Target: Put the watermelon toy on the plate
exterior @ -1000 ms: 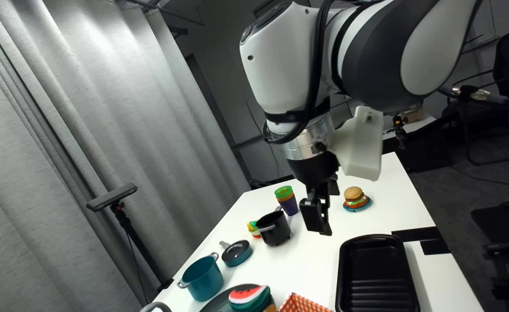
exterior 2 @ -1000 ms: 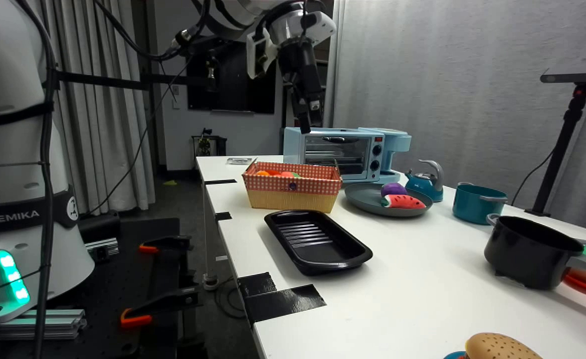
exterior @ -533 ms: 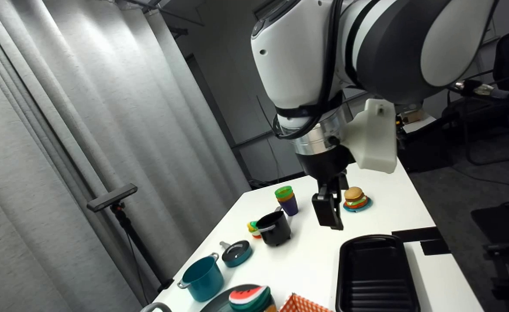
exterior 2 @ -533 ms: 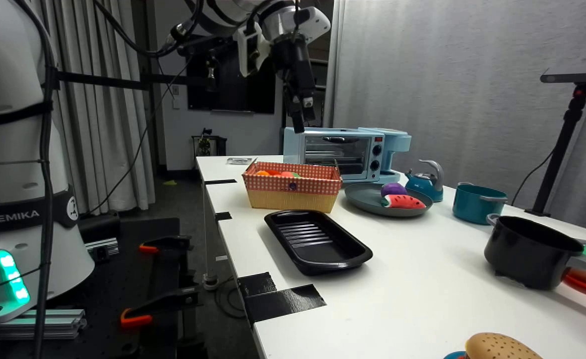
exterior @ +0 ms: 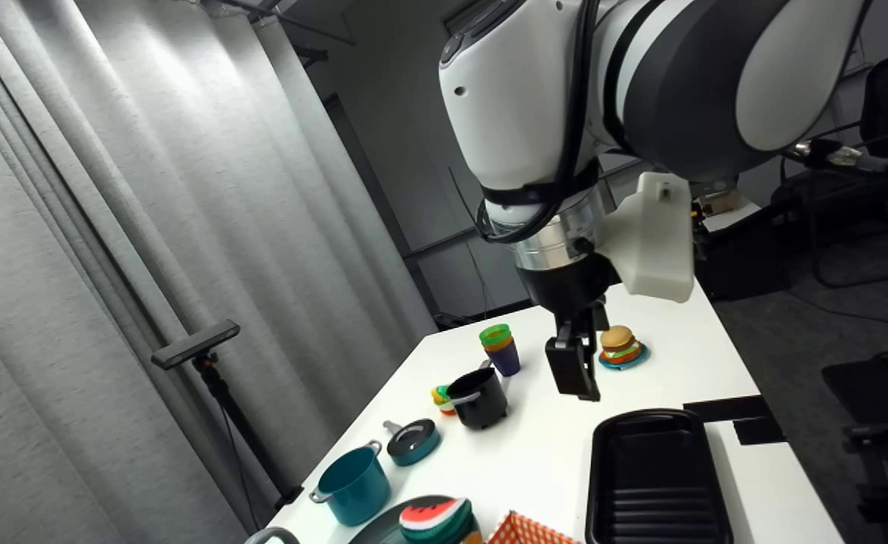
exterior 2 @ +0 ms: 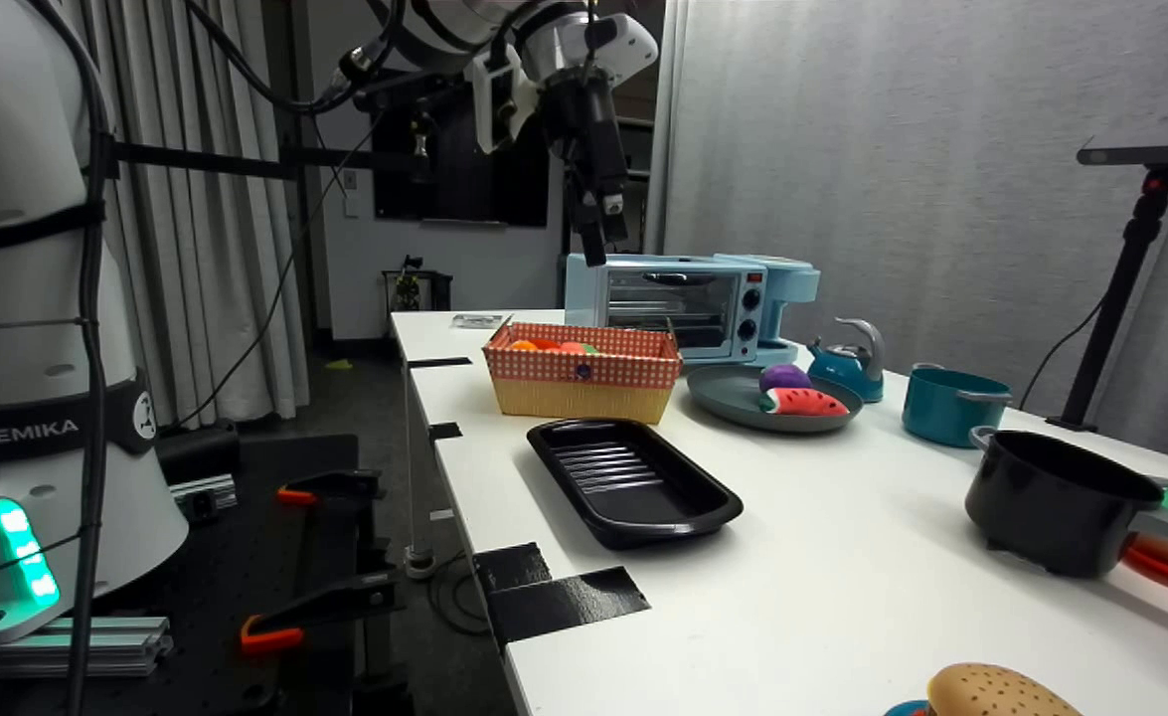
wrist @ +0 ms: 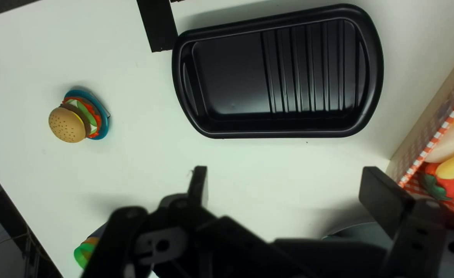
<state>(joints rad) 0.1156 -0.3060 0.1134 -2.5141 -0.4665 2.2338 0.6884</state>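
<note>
The watermelon toy, a red slice with dark seeds and a green rind, lies on the grey-green plate in both exterior views; the toy [exterior 2: 806,402] is at the front of the plate [exterior 2: 728,403], beside a purple toy [exterior 2: 784,377]. In an exterior view the toy [exterior: 430,517] and plate [exterior: 383,531] are cut by the bottom edge. In the wrist view part of the plate [wrist: 360,233] shows behind the right finger; the watermelon toy is hidden there. My gripper [wrist: 284,169] is open and empty, fingers wide apart, high above the table; it also shows in both exterior views [exterior 2: 603,249].
A black tray [wrist: 230,81] and a checked basket [exterior 2: 584,393] of toy food stand near the plate. A toaster oven [exterior 2: 678,308], kettle [exterior 2: 842,370], teal pot [exterior 2: 951,408] and black pot [exterior 2: 1051,502] stand around. A burger toy [wrist: 70,123] and stacked cups [exterior: 499,350] are farther off.
My open gripper has shifted sideways, to the right and slightly up in an exterior view, then has stayed almost still for the last half second. The watermelon toy and plate have not moved.
</note>
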